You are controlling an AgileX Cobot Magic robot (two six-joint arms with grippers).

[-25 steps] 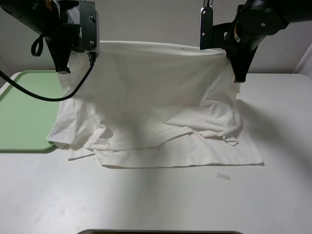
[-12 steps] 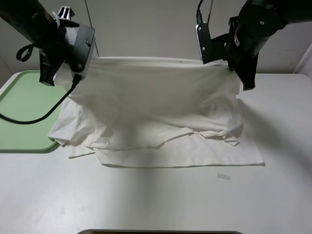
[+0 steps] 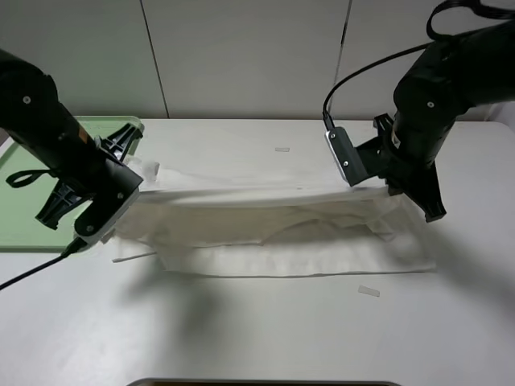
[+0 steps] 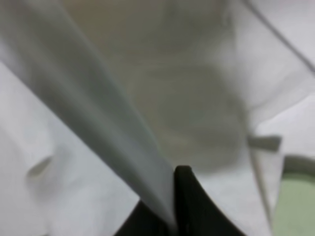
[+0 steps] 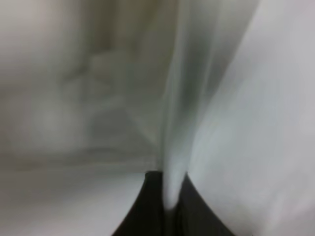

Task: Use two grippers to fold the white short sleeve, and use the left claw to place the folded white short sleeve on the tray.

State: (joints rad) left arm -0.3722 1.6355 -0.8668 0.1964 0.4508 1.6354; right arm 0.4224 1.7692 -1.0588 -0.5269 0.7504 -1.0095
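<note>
The white short sleeve (image 3: pixel 273 233) lies across the table's middle, doubled over, with its upper layer stretched taut between the two arms. My left gripper (image 3: pixel 56 211) hangs low at the shirt's left end, over the edge of the green tray (image 3: pixel 24 173). In the left wrist view the left gripper (image 4: pixel 173 201) is shut on a fold of the white short sleeve (image 4: pixel 98 123). My right gripper (image 3: pixel 428 207) sits low at the shirt's right end. The right wrist view shows the right gripper (image 5: pixel 167 196) shut on a thin ridge of the white short sleeve (image 5: pixel 236 98).
The tray fills the table's left side, and its corner shows as the tray (image 4: pixel 295 201) in the left wrist view. One small tape strip (image 3: pixel 368 291) lies in front of the shirt and another tape strip (image 3: pixel 282 149) behind it. A dark edge (image 3: pixel 265 383) shows at the table's front.
Both arms have swung down and toward the table's front, carrying the raised shirt edge with them. The cloth that hung high now lies low over the lower layer.
</note>
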